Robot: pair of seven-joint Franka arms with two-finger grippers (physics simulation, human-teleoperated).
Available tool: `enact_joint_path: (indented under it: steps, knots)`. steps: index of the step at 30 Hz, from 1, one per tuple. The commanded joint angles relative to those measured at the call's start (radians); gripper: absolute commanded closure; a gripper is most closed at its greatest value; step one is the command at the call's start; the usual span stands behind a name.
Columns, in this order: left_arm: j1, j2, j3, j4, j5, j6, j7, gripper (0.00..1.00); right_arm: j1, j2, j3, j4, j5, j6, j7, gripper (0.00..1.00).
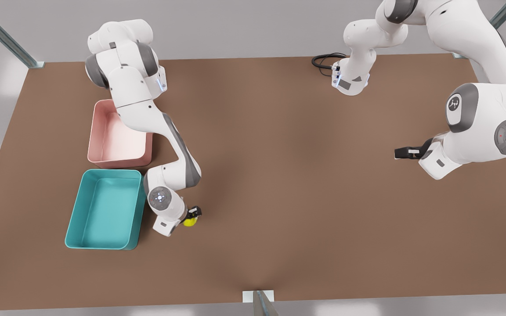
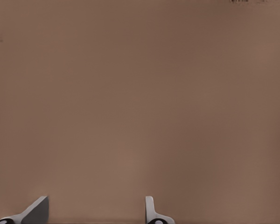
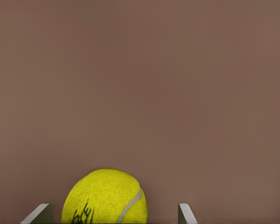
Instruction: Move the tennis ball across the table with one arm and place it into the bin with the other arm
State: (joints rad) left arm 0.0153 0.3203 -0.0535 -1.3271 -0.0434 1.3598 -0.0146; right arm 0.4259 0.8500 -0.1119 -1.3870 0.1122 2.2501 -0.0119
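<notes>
The yellow-green tennis ball (image 1: pixel 189 221) rests on the brown table (image 1: pixel 288 175), just to the front view's right of the teal bin (image 1: pixel 111 172). My right gripper (image 1: pixel 193 215) is down at the ball. In the right wrist view the ball (image 3: pixel 105 197) lies between the two fingertips (image 3: pixel 39 212), with a gap showing on each side, so this gripper (image 3: pixel 113 212) is open around it. My left gripper (image 1: pixel 400 152) waits at the front view's right, above bare tabletop. In the left wrist view it (image 2: pixel 95 212) is open with nothing between its fingers.
A pale pink tub (image 1: pixel 99 160) stands right behind the teal bin, partly under the right arm. A black cable (image 1: pixel 323 59) loops at the left arm's base by the far edge. Metal frame posts (image 1: pixel 259 303) stand at the table's edges.
</notes>
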Motion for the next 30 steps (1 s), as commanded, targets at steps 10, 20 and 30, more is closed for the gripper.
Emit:
enact_joint_path:
  steps: [10, 20, 30]
  knots:
    - [0.000, 0.006, 0.000, 0.000, 0.000, -0.002, -0.136, 0.00, 0.013, 0.046, 0.001, 0.005, 0.011, 0.066, 0.039, 0.00]
    - [0.000, 0.010, 0.000, 0.000, 0.000, -0.004, -0.136, 0.00, 0.013, 0.064, 0.001, -0.007, 0.004, 0.069, 0.039, 0.00]
    - [-0.002, 0.017, 0.000, 0.000, 0.000, -0.004, -0.136, 0.00, 0.005, 0.057, 0.001, 0.022, 0.006, 0.068, 0.026, 0.34]
